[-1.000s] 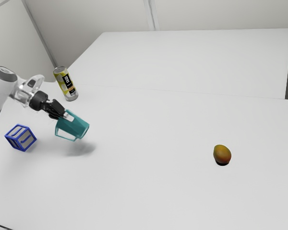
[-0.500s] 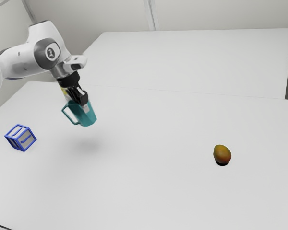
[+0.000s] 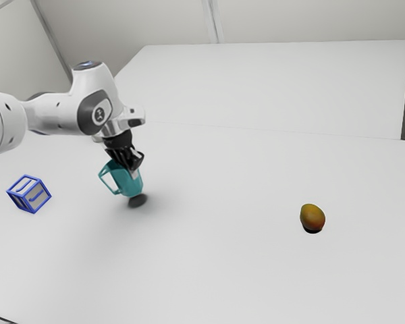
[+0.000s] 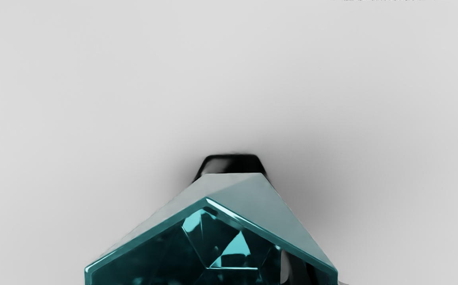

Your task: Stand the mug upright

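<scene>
Though its base leans toward the exterior view's right, a teal mug (image 3: 126, 182) hangs mouth-up from the black tool (image 3: 134, 173), which pinches the wall near the rim, one finger (image 4: 285, 269) inside the cup. That hold probably leaves the base free to meet the tabletop (image 3: 223, 263); a dark shadow (image 3: 138, 201) under it suggests a slight gap, though contact cannot be ruled out. Righting the tilt before release would likely guard against a topple. The handle (image 3: 106, 184) points toward the exterior view's left, where a blue-edged cube (image 3: 29, 194) sits apart from it. On the other side, bare surface runs to a mango-like fruit (image 3: 312, 217), with the tabletop's far edge well away.
</scene>
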Controlling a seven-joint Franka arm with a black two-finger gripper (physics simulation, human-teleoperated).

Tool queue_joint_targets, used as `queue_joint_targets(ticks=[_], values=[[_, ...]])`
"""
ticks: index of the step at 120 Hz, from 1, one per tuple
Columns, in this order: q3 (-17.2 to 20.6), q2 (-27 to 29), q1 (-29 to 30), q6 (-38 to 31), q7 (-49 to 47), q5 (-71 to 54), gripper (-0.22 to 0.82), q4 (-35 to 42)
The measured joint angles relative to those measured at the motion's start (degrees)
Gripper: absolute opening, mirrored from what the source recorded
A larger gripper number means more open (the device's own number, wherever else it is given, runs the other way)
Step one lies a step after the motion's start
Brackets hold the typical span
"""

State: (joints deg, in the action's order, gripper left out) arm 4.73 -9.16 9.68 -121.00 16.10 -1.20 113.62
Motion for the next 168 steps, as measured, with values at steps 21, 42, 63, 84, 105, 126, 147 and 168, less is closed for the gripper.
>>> queue_joint_targets(ticks=[21, 42, 63, 84, 105, 126, 147, 168], values=[[0.0, -3.1, -0.2, -2.0, -4.1, -0.2, -0.18, 0.0], [0.0, -3.4, -0.6, -3.0, -7.0, -0.1, 0.13, 0.0], [0.0, -1.6, -1.0, -2.7, -9.1, 0.0, 0.40, -0.1], [0.5, 2.5, -1.5, 2.6, -10.6, 0.8, 0.51, -4.0], [0.7, 2.7, -2.6, 12.4, -11.7, 1.1, 0.56, -14.3], [0.7, 2.9, -3.1, 21.2, -12.6, 1.0, 0.59, -22.4], [0.6, 4.1, -3.5, 26.4, -12.9, 1.0, 0.60, -23.8], [0.6, 4.4, -3.5, 28.6, -13.0, 1.3, 0.60, -23.8]])
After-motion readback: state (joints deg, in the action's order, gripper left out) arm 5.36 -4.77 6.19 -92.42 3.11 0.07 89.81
